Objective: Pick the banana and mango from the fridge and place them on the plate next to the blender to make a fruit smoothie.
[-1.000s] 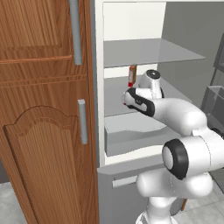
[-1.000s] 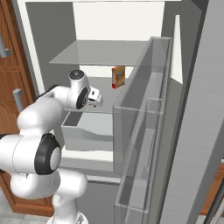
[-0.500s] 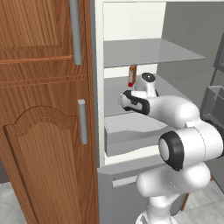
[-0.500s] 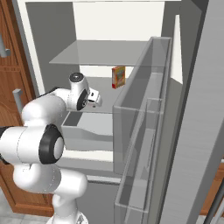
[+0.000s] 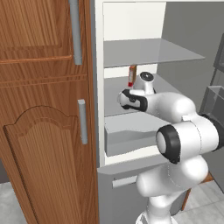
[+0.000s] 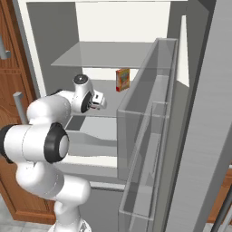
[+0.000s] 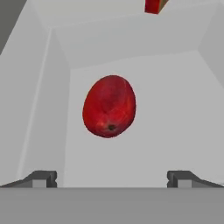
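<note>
Carton [image 6: 122, 79]: you see a small orange-red box standing up at the back of a shelf.
Cabinet [image 5: 43, 109]: brown wood, tall, on your left.
Handles [image 5: 82, 121]: two grey bars standing upright on the cabinet doors, one above the other.

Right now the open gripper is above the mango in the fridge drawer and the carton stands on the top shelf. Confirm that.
One detail is wrong: the carton stands on the lower shelf, under the top one, as the right base view shows. The rest holds: the hand view shows the open gripper above the mango in the fridge drawer.
</note>
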